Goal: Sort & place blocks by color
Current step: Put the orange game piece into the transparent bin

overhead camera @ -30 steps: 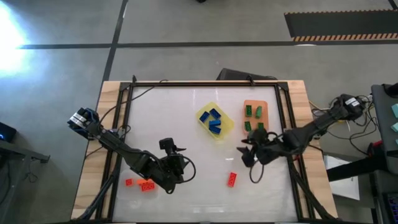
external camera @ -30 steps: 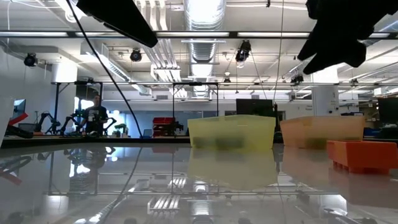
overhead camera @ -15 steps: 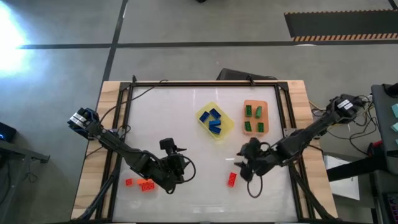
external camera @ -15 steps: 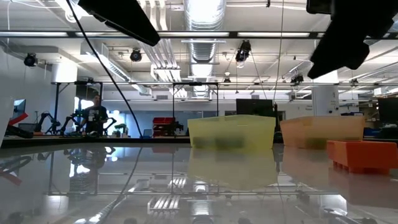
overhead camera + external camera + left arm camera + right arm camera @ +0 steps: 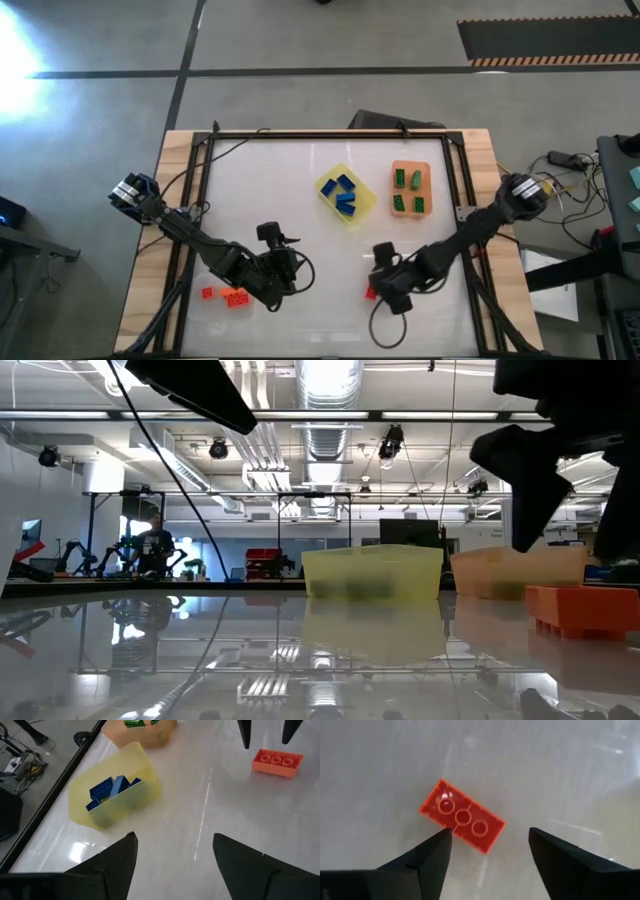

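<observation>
Right gripper (image 5: 487, 852) has swung from orange tray (image 5: 410, 168) to above loose red-orange brick (image 5: 462, 816) | fingers spread, brick unheld | step: reaching | next: descend, pinch | left gripper (image 5: 172, 855) waits spread

Setting: robotics lab or industrial workshop. Evidence: exposed ceiling ductwork (image 5: 322, 385), strip lighting, concrete floor (image 5: 300, 40) with hazard-striped mat (image 5: 550, 40), framed tabletop (image 5: 260, 200), distant person (image 5: 153, 540) among further robot arms.

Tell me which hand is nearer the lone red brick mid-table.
Right. The right hand hangs open just above the red brick; the left hand waits open well to its left.
</observation>
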Controlling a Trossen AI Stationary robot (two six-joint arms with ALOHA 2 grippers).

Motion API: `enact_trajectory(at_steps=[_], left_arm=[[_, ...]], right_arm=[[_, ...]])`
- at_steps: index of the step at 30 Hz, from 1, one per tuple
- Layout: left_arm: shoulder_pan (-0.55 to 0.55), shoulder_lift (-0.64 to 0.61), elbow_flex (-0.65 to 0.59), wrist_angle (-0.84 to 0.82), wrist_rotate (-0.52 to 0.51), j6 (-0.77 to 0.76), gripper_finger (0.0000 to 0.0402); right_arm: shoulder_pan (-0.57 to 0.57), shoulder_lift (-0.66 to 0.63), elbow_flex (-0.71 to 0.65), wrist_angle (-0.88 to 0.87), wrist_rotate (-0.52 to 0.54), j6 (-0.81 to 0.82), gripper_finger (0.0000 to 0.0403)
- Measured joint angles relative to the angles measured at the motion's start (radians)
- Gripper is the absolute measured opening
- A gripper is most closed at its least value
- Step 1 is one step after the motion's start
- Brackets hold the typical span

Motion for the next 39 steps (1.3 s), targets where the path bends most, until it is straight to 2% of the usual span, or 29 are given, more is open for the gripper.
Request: enact_trajectory(at_steps=[7,15,24,27,31,36,39], left_arm=[[0.000,0.000,0.000,0.000,0.000,0.026,0.0242],[0.000,0.000,0.000,0.001,0.000,0.026,0.0242],[0.000,0.000,0.000,0.001,0.000,0.028,0.0242],[0.000,0.000,0.000,0.002,0.000,0.028,0.0242],[0.000,0.000,0.000,0.031,0.000,0.043,0.0242],[0.000,0.000,0.000,0.184,0.008,0.201,0.0242],[0.000,-0.001,0.000,0.288,0.027,0.295,0.0242]], right_arm=[[0.004,0.132,0.160,-0.159,-0.021,-0.205,0.0293],[0.003,0.235,0.249,-0.213,-0.050,-0.366,0.0279],[-0.010,0.282,0.253,-0.207,-0.080,-0.417,0.0235],[-0.014,0.284,0.253,-0.207,-0.087,-0.417,0.0199],[-0.023,0.281,0.253,-0.207,-0.074,-0.382,0.0130],[-0.027,0.256,0.247,-0.233,-0.058,-0.287,0.0125],[-0.024,0.215,0.227,-0.227,0.022,-0.233,0.0125]])
